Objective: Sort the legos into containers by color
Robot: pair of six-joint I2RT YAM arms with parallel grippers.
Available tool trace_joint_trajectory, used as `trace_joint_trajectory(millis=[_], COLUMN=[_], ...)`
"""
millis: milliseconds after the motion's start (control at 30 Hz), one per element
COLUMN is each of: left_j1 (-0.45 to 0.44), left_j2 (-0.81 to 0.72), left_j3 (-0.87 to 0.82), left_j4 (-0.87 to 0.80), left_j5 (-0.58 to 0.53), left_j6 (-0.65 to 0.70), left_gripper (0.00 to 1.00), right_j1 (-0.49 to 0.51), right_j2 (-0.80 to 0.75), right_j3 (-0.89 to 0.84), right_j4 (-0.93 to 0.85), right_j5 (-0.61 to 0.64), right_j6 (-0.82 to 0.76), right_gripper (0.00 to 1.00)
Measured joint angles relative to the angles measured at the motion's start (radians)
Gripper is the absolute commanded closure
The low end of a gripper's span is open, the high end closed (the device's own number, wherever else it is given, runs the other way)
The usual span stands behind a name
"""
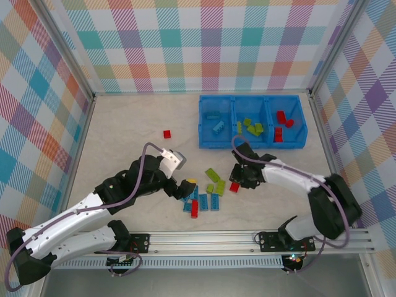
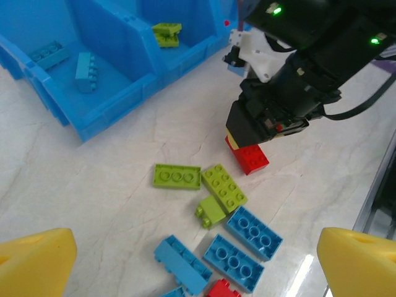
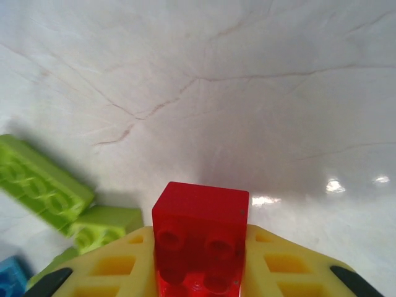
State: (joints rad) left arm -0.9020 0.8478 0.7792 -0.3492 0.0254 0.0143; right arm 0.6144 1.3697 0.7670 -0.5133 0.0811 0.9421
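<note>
My right gripper (image 3: 201, 250) is shut on a red lego (image 3: 201, 232) that rests on or just over the table (image 1: 234, 186). Its black body stands over that brick (image 2: 250, 158) in the left wrist view. My left gripper (image 2: 198, 272) is open, its yellow fingertips (image 2: 34, 260) wide apart above a loose cluster of lime green (image 2: 177, 176), light blue (image 2: 253, 232) and red (image 2: 223, 289) legos. The blue bin (image 1: 252, 146) stands at the back right. Its left compartment holds light blue bricks (image 1: 219, 128), the middle one green (image 1: 252, 129), the right one red (image 1: 281, 117).
A lone red brick (image 1: 166, 133) lies left of the bin, away from the cluster (image 1: 204, 197). Plaid walls close in the table on three sides. A metal rail (image 1: 204, 238) with the arm bases runs along the near edge.
</note>
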Motion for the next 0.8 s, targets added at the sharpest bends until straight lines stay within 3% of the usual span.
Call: trace_joint_trajectory(millis=[133,333,467,600,800], left_j1=[0.0,0.0,0.0,0.0,0.0], left_j2=[-0.001,0.003,0.026,0.05,0.084], left_j3=[-0.013,-0.024,-0.024,-0.024,-0.015], left_j4=[0.072,0.147,0.159,0.159,0.099], left_j5=[0.044,0.06,0.033,-0.007,-0.166], left_j6=[-0.011,-0.049,-0.088,-0.148,-0.332], left_gripper=[0.0,0.0,0.0,0.0,0.0], right_j1=[-0.066,-0.409,-0.615,-0.72,-0.74], right_j2=[-0.194,-0.291,-0.178,0.043,0.326], right_j3=[-0.001,0.055,0.171,0.317,0.499], right_j4=[0.0,0.043,0.096,0.161,0.183], right_j5=[0.064,0.124,0.136,0.108,0.065], right_j6=[-0.035,-0.133,-0.177,-0.196,-0.224], right_gripper=[0.77,0.77,0.77,0.71,0.34])
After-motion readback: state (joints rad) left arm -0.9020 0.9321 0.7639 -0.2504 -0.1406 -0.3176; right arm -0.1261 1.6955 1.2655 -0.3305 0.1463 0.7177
